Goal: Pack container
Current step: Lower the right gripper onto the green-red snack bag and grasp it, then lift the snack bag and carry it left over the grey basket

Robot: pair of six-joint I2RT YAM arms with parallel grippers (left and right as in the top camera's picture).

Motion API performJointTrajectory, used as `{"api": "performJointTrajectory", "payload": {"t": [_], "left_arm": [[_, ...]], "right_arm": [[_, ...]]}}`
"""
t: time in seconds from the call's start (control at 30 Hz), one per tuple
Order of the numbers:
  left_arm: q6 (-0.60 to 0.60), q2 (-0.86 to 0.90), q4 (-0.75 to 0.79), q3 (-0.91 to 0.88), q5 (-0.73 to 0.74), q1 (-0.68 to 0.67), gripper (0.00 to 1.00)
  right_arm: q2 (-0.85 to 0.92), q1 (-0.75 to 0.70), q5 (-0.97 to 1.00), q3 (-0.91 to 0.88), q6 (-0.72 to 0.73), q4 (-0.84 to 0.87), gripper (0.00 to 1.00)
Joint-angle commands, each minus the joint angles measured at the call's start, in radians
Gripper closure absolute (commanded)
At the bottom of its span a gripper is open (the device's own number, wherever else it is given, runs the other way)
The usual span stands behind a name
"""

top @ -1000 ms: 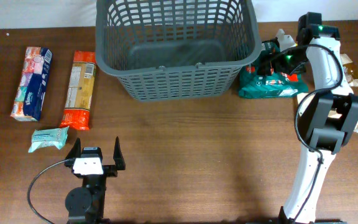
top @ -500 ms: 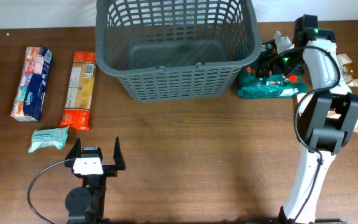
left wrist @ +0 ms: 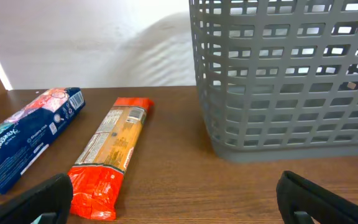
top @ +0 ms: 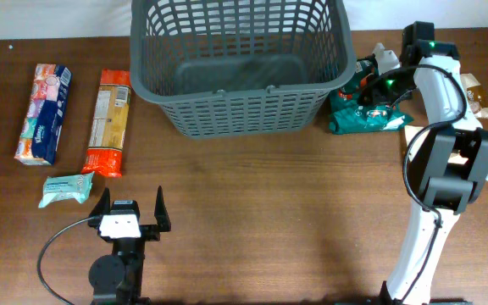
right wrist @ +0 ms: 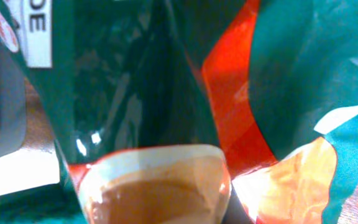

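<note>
The container (top: 240, 114), a large dark grey lattice basket, stands at the back centre and shows empty; its slotted wall (left wrist: 291, 81) fills the right of the left wrist view. To its right lies a green and red snack bag (top: 354, 119). My right gripper (top: 378, 89) is down on that bag, which is bunched up under it. The bag's foil (right wrist: 129, 81) fills the right wrist view and hides the fingers. My left gripper (top: 131, 202) rests open near the front left, with only bare table between its fingers (left wrist: 176, 199).
A blue tissue pack (top: 42, 113), an orange pasta package (top: 108, 121) and a small teal wipes pack (top: 65, 190) lie left of the basket. Brown and cream wrappers (top: 481, 102) sit at the far right, behind the right arm.
My right gripper has dropped onto the green bag and closed; the bag has crumpled and shifted slightly. The left arm has not moved.
</note>
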Motion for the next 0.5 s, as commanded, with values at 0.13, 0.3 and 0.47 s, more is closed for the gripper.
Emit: {"api": "performJointTrajectory", "payload": {"t": [0.13, 0.3, 0.47], "left_arm": [[-0.003, -0.008, -0.001, -0.006, 0.011, 0.006, 0.01], [-0.003, -0.008, -0.001, -0.006, 0.011, 0.006, 0.01], [-0.003, -0.008, -0.001, -0.006, 0.011, 0.006, 0.01]], "right_arm": [[0.073, 0.016, 0.002, -0.057, 0.029, -0.016, 0.96], [0.073, 0.005, 0.001, -0.027, 0.116, 0.008, 0.96], [0.073, -0.022, -0.042, 0.069, 0.148, -0.01, 0.96]]}}
